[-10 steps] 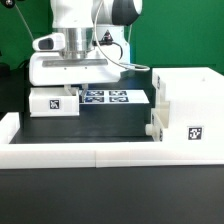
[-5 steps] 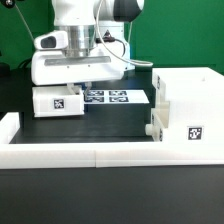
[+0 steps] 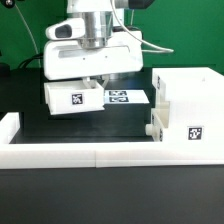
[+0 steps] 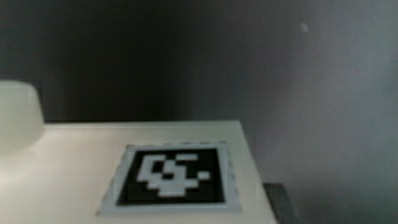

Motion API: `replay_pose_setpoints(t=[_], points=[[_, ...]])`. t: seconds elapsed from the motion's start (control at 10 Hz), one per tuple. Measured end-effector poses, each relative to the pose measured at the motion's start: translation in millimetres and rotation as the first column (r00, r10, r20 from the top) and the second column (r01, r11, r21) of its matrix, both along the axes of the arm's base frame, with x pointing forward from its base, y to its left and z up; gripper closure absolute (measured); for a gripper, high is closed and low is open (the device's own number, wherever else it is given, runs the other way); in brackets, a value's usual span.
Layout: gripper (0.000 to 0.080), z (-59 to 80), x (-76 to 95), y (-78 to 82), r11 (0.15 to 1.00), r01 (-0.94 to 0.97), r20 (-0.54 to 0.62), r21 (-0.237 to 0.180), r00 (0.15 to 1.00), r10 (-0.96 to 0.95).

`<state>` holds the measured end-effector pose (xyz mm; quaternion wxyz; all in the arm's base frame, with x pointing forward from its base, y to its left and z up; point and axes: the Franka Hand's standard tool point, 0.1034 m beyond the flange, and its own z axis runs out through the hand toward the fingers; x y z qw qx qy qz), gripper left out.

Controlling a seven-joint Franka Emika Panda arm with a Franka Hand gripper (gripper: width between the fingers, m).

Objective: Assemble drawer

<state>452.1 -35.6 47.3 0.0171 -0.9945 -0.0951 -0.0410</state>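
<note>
A small white drawer tray (image 3: 72, 97) with a black-and-white tag on its side hangs just above the black table, left of centre in the exterior view. My gripper (image 3: 96, 84) comes down on its right end and is shut on it; the fingertips are hidden behind the tray wall. The tall white case (image 3: 188, 108) stands at the exterior view's right, tag facing front, with a small knob (image 3: 152, 128) low on its left face. The wrist view shows the tray's white surface (image 4: 71, 160) and its tag (image 4: 175, 178) at the lower left; the fingers are not clear there.
The marker board (image 3: 126, 97) lies flat on the table between the held tray and the case. A low white wall (image 3: 90, 152) edges the table's front, with a raised end (image 3: 8, 124) at the exterior view's left.
The gripper and the tray have moved toward the exterior view's right and slightly up, toward the case. The case and the marker board have not moved.
</note>
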Motion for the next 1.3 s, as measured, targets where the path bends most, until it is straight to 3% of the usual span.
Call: replay_pose_setpoints(t=[0.3, 0.4, 0.8, 1.3], points=[[0.0757, 12.8, 31.6, 33.0, 0.999, 0.037, 0.005, 0.018, 0.999, -0.037], [0.0757, 15.9, 37.6, 36.1, 0.999, 0.032, 0.012, 0.019, 0.999, -0.032], [0.0757, 14.4, 35.8, 35.1, 1.0, -0.02, 0.013, 0.013, 1.0, 0.019], [0.0757, 15.7, 41.7, 34.1, 0.924, -0.382, 0.017, -0.021, 0.924, 0.382]])
